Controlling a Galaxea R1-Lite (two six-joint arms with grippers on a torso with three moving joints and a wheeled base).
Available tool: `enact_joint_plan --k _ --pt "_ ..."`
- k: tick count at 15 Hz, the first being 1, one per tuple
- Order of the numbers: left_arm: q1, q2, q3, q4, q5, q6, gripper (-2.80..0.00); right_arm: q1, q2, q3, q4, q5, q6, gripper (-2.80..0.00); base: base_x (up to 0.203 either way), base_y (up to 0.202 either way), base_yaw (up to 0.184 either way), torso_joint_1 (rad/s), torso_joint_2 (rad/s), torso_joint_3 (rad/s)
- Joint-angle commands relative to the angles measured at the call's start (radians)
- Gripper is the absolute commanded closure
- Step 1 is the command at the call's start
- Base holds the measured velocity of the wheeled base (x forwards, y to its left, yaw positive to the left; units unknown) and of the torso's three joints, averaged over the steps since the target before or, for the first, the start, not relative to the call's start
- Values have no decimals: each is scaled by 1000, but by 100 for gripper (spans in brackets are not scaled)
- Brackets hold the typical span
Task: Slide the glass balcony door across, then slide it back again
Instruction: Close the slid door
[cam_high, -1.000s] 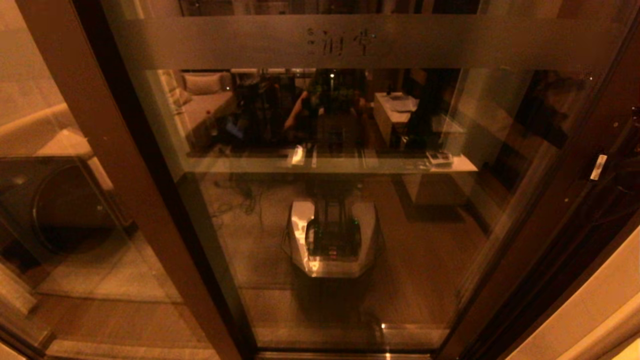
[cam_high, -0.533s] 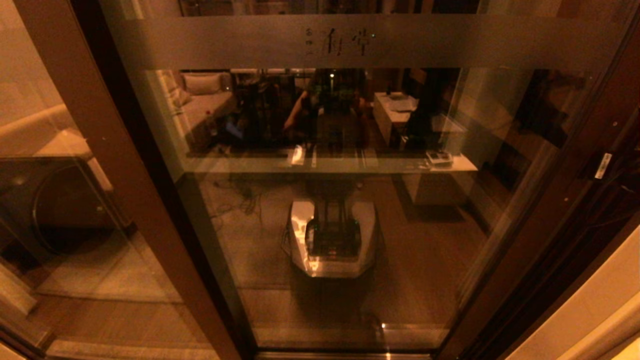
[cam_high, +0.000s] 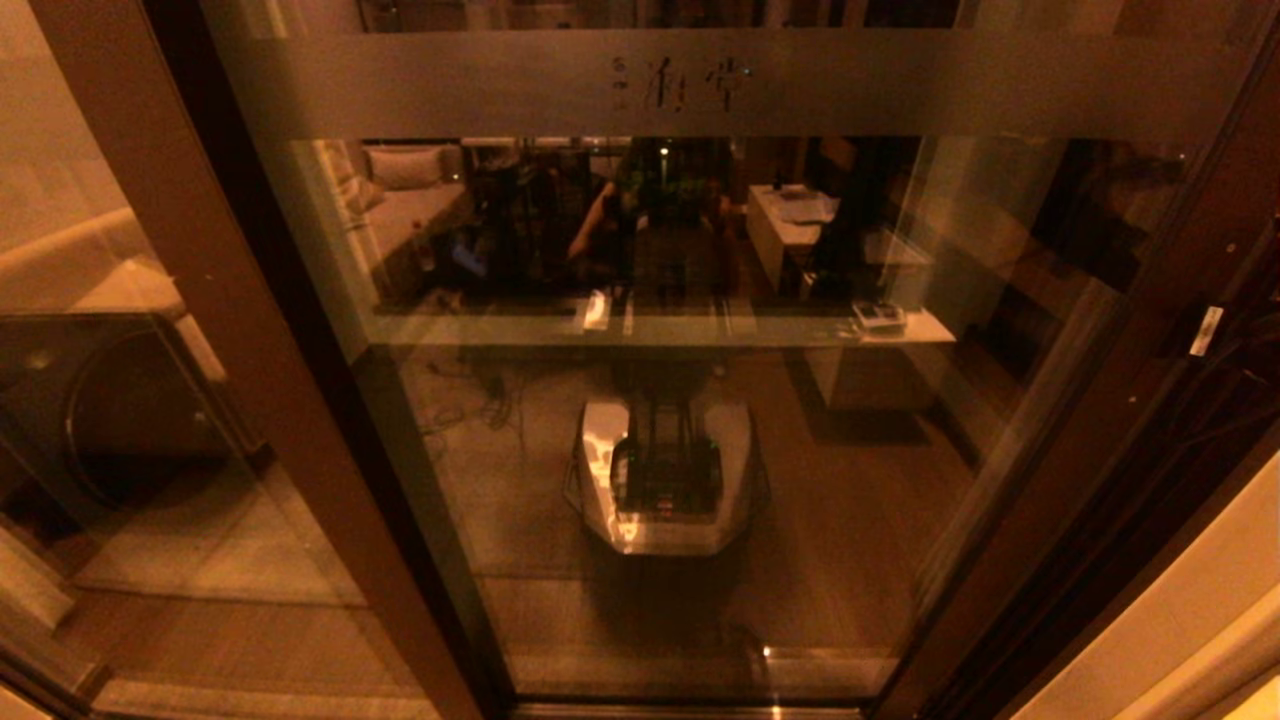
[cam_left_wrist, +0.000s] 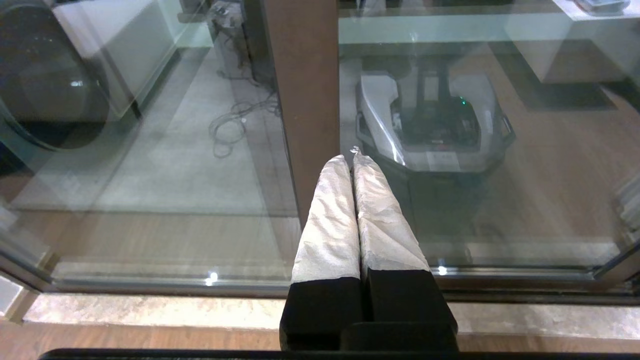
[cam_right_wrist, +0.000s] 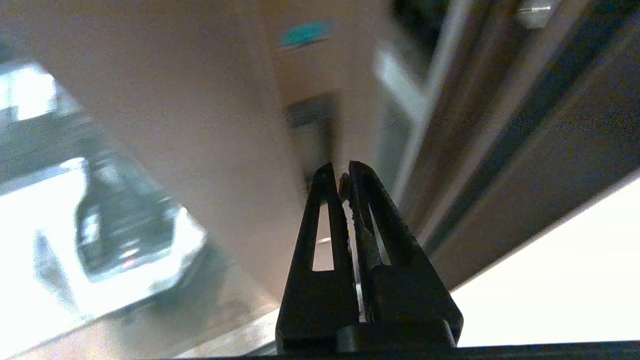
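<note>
Shifted a touch rightward since a sec ago: small white tag (cam_high: 1198, 331) on dark frame at right edge of head view, plus reflections in pane beside it; rest of scene unchanged. Right gripper (cam_right_wrist: 342, 172) closed, black fingers pressed tip to tip, nothing seen btwn them, aimed at brown frame post w/ blurred dark patch just past tips; contact w/ post can't be told. Not visible in head view. Left gripper (cam_left_wrist: 353, 159) closed too, pale-wrapped fingers (cam_left_wrist: 330, 220) pressed together, empty, parked low, pointing at brown vertical frame post (cam_left_wrist: 305, 100) above stone sill (cam_left_wrist: 150, 310). Glass balcony door (cam_high: 660, 400) fills centre of head view, wide reflective pane in dark brown frame, frosted band (cam_high: 900, 85) w/ faint characters across top, thinner strip (cam_high: 650, 328) at mid height. Robot base reflection (cam_high: 665, 480) in lower pane. Narrower brown-framed panel (cam_high: 130, 400) to left, round-doored washer (cam_high: 110, 410) behind it. Pale wall (cam_high: 1200, 620) at far right.
</note>
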Motion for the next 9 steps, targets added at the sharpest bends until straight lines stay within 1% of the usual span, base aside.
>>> enact_joint_plan --k 1,9 --pt "0 0 0 1 0 0 0 0 2 0 -2 -5 0 0 0 0 0 0 0 0" --pt "-1 0 0 1 0 0 0 11 11 0 -2 11 6 0 0 0 0 0 0 0"
